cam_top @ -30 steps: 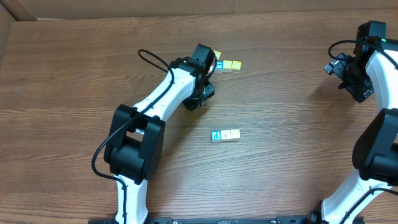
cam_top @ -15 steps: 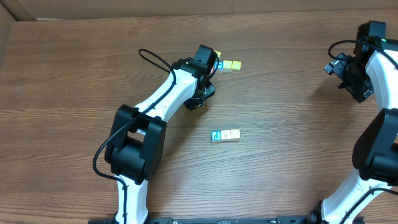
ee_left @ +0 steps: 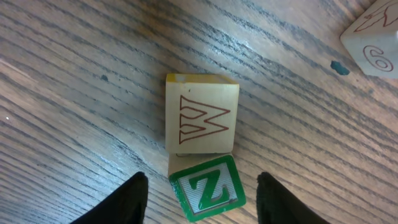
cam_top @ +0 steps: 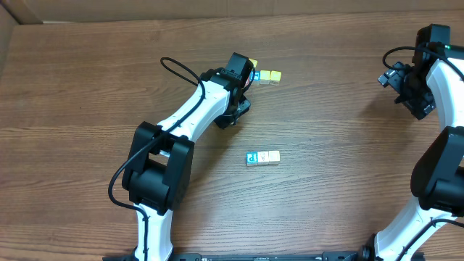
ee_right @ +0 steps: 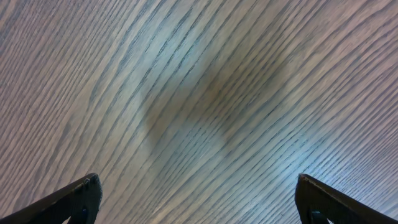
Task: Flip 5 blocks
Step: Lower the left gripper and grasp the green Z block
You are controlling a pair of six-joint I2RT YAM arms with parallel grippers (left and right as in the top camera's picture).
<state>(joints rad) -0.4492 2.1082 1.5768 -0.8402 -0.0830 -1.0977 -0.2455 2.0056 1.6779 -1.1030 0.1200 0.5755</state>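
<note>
While the left arm reached toward the far middle of the counter (cam_top: 87, 109), its tool (ee_left: 202, 186) stood open, with a dark fingertip (ee_left: 135, 198) on either side of the green Z block (ee_left: 208, 188) and a sliver of bare wood showing on both sides, so neither finger touched it. That block sat on the counter with its green-framed letter facing up, turned a little askew. Just beyond it, touching or nearly so, lay the red W block (ee_left: 200, 121), a cream face with an outlined red letter and a yellow edge along its far side. Well apart, at the upper right corner of the left wrist view, a whitish block (ee_left: 373, 34) with red curled marks was cut off by the frame.

Seen from overhead, the blue P block (cam_top: 251, 157) and a pale block (cam_top: 270, 156) lay side by side, touching, near the middle of the counter. Two yellow cubes (cam_top: 270, 75) sat in a row just right of the left wrist.

Far to the right, the right tool (ee_right: 198, 186) hung with its fingers spread wide over bare wood grain, holding nothing.
</note>
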